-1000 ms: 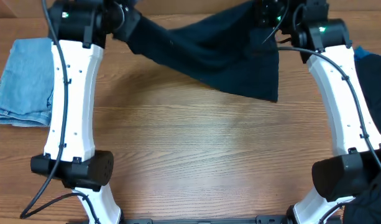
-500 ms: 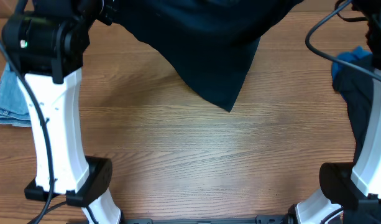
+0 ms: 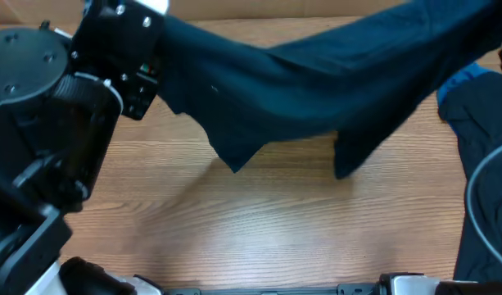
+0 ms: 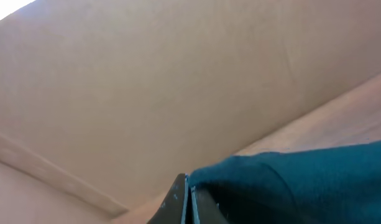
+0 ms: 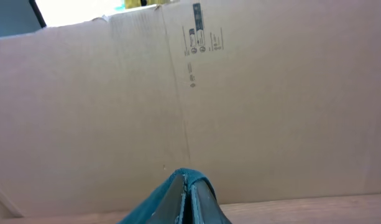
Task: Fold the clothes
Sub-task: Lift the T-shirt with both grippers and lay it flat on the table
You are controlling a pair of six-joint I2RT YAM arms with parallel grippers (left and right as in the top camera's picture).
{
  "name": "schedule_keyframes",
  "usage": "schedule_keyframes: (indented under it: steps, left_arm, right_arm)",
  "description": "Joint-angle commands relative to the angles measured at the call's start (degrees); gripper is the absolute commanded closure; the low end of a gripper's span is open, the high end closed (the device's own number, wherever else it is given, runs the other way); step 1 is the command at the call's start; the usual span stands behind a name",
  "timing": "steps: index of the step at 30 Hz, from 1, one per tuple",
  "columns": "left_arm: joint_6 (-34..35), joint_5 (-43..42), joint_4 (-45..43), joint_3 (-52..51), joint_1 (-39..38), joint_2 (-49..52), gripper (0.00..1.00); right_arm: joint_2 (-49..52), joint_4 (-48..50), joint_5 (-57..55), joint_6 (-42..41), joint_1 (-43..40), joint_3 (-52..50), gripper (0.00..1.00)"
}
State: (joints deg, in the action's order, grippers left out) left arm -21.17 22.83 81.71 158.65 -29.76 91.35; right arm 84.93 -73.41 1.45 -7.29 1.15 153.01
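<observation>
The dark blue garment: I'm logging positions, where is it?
Overhead, the dark blue garment spans the top, hanging above the table, pinched by the left gripper and right gripper.

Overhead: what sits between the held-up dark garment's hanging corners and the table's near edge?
Nothing. In the overhead view, the stretch of table from below the dark garment to the near edge is bare wood.

Even, soft indoor light — overhead edges blurred, wrist views hazy.
</observation>
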Motion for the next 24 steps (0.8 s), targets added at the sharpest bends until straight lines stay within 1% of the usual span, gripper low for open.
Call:
schedule_keyframes:
  steps: [1,3,7,9,12,16,19,24]
  left_arm:
    - [10.14,1.11,2.21,0.79,-1.6,-4.42,0.96]
    - [12.76,-0.92,4.26,0.79,-2.62,-6.93,0.96]
    - [14.88,-4.66,6.16,0.81,-3.67,-9.81,0.96]
    - [15.26,-5.99,6.54,0.81,-3.67,-10.4,0.96]
    - [15.45,-10.45,6.12,1.01,-3.67,-10.54,0.96]
    - [16.68,-15.93,7.04,1.01,-3.67,-11.1,0.96]
    - [18.71,-16.76,7.15,1.01,-3.67,-13.4,0.96]
    - [21.46,-16.59,8.9,1.01,-3.63,-19.1,0.96]
  right_arm:
    - [-2.69,-1.44,-1.01,-2.29,-0.26,0.85,0.96]
    - [-4.28,-3.04,-1.46,-2.64,-0.26,0.85,0.96]
    - [-6.34,-5.88,-2.01,-3.08,-0.26,0.87,0.96]
    - [-7.5,-6.29,-2.01,-3.3,-0.26,0.87,0.96]
    - [-9.03,-6.58,-1.99,-3.5,-0.26,1.42,0.96]
    - [-9.07,-10.29,-1.84,-4.72,-0.26,5.14,0.96]
    - [-9.07,-11.98,-1.86,-5.46,-0.26,7.89,0.96]
    - [-9.07,-15.85,-1.84,-7.8,-0.26,15.58,0.96]
